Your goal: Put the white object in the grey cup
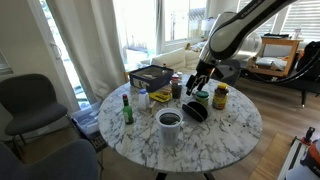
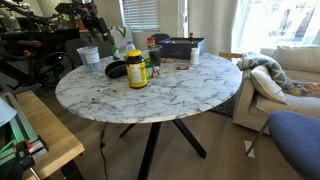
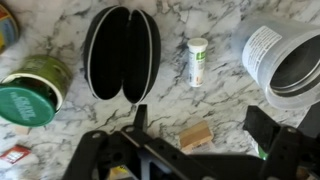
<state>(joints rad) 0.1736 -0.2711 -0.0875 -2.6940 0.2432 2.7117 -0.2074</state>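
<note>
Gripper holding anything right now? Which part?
Nothing held. In the wrist view the gripper is open with empty jaws; the white tube lies on the marble table between the black case and the grey cup.

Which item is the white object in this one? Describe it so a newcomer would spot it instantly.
On the round marble table, find the black oval case and the grey cup in the wrist view. The white object is the small tube lying flat between them. It alone is slim and white with a printed label; the case is dark, the cup wide and open.
</note>
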